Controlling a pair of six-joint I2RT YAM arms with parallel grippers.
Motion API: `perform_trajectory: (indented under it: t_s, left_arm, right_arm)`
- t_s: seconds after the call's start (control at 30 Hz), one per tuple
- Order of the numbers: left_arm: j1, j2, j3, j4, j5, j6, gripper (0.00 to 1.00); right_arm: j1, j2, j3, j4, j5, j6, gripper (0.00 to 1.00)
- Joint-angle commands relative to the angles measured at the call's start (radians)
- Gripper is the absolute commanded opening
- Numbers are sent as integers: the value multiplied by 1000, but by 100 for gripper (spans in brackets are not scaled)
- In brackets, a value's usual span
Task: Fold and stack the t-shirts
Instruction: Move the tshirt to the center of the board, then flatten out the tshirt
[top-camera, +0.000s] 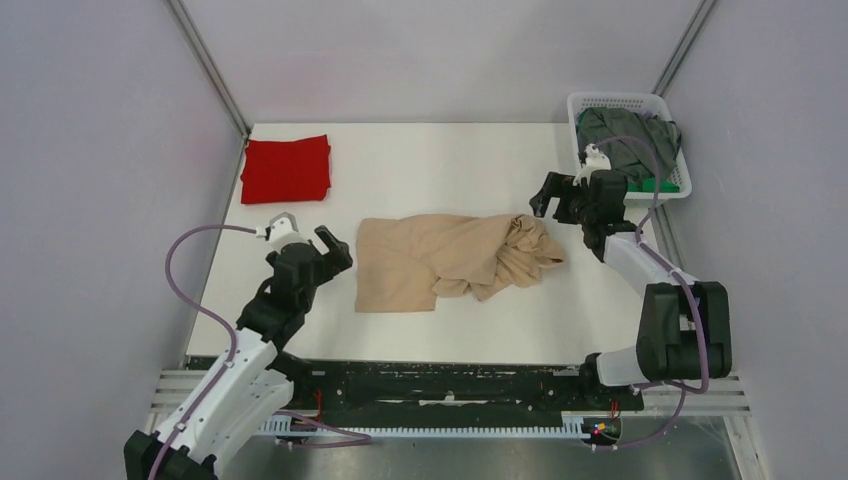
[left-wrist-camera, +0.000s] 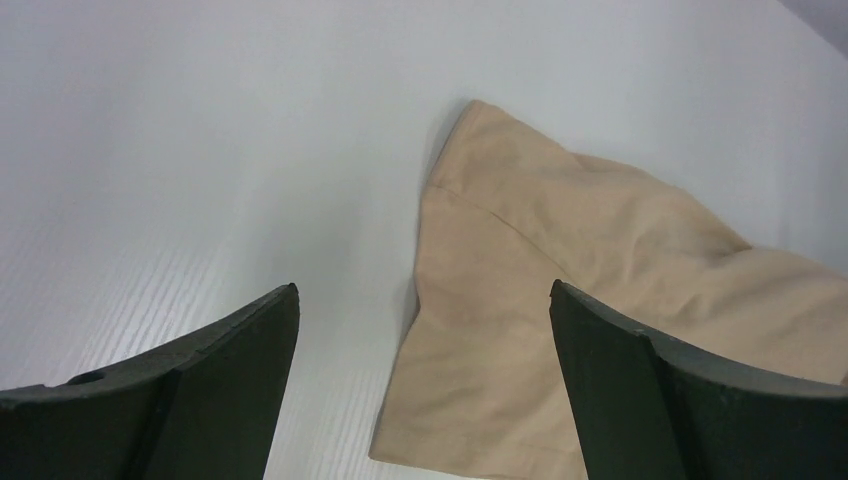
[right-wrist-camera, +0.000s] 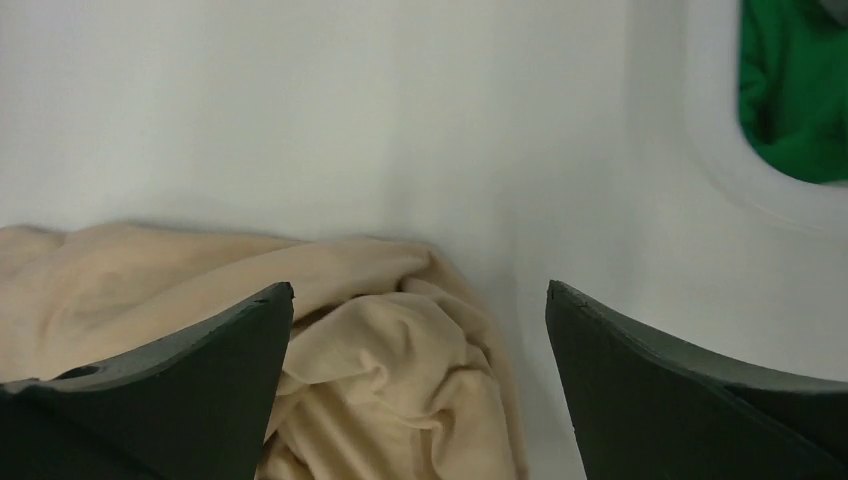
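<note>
A beige t-shirt (top-camera: 450, 262) lies crumpled in the middle of the white table, bunched up at its right end. A red t-shirt (top-camera: 286, 168) lies folded at the far left. A dark grey t-shirt (top-camera: 628, 133) and a green one (top-camera: 665, 185) sit in the basket. My left gripper (top-camera: 335, 247) is open and empty, just left of the beige shirt's left edge (left-wrist-camera: 520, 300). My right gripper (top-camera: 552, 198) is open and empty, above the shirt's bunched right end (right-wrist-camera: 400, 380).
A white plastic basket (top-camera: 600, 102) stands at the far right corner; its rim and the green shirt (right-wrist-camera: 790, 90) show in the right wrist view. Grey walls enclose the table (top-camera: 440, 160) on three sides. A black rail runs along the near edge.
</note>
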Motion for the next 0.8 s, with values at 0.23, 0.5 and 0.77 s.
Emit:
perform_trajectory:
  t_s: [0.23,0.5,0.77]
  left_arm:
    - [3,143,-63,10,226,-58,100]
    - [-2,215,-159,96,384,-73,100]
    - [-48,348,-153,172,391,-97,89]
  right_arm:
    - [95,-243,-96,-71,279,17,98]
    - [268,-401,-288,-139,298,79,98]
    - [289,-515,-378,-261,258,60,98]
